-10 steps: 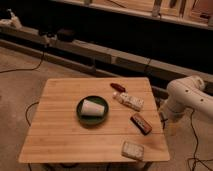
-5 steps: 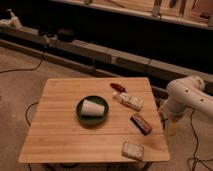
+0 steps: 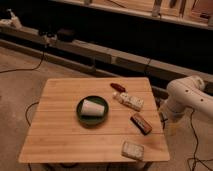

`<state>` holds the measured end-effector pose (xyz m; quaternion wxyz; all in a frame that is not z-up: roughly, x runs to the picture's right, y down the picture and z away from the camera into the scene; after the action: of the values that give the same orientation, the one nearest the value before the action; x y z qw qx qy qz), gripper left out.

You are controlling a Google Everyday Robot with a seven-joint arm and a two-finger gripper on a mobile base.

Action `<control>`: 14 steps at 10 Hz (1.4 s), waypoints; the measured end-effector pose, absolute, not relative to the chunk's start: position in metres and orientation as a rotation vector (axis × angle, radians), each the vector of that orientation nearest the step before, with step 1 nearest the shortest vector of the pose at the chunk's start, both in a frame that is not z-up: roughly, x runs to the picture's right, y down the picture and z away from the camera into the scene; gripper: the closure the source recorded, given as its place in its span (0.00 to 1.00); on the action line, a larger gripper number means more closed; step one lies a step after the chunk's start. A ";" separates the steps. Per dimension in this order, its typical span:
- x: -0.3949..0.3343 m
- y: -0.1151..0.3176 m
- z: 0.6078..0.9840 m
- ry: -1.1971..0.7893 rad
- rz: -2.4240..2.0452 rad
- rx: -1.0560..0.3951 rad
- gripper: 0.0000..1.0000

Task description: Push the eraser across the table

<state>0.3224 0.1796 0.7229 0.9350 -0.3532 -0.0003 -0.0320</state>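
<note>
Bamboo plank table (image 3: pixel 60 135); dark rectangular eraser (image 3: pixel 141 123) near edge; claw (image 3: pixel 165 121) alongside, spread wide, empty.

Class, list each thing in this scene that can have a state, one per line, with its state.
eraser: flat on the table, untouched
cup: on its side in the green plate
speckled bottle: lying flat
pale block: flat, near the front edge
end effector: beside the table's right edge, apart from the eraser
</note>
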 end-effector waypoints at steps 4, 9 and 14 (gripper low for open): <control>0.322 0.180 0.723 -0.001 -0.065 -0.722 0.22; 0.313 0.180 0.734 -0.048 -0.170 -0.682 0.22; 0.310 0.176 0.772 -0.157 -0.380 -0.502 0.47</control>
<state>0.3098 0.1764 0.7720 0.9478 -0.2468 -0.0773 -0.1865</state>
